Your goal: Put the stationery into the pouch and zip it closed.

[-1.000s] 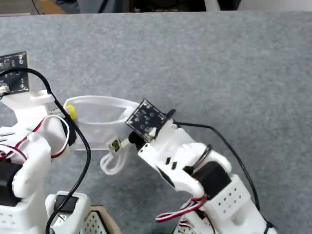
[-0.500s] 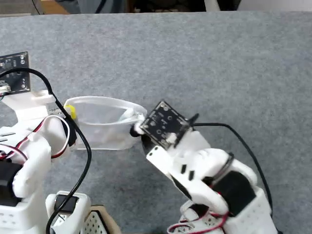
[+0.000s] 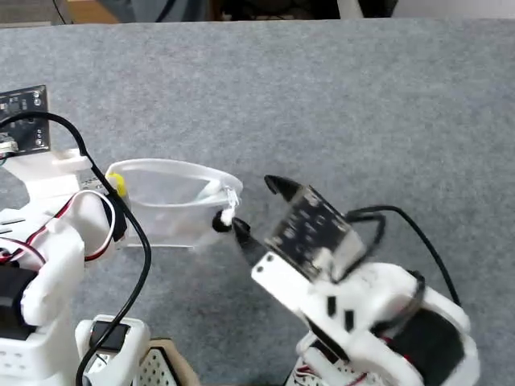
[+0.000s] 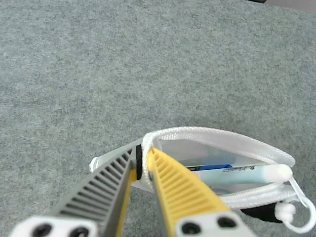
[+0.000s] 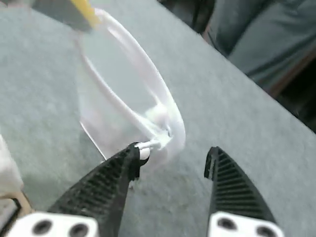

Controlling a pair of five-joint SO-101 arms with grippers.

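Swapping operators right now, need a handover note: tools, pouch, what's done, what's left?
Left tool: shut on the rim of the pouch, at the end away from the zip pull.
Right tool: open at the pull end, one finger right by the zip pull, not gripping it.
Pouch: held upright by the left tool, mouth wide open, with a pen inside.
Done: pen is in.
Left: take the zip pull with the right tool and zip the pouch closed while the left tool holds the rim.

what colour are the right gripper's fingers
Black, with ribbed inner faces. The fingers show best in the right wrist view, open by the pouch.
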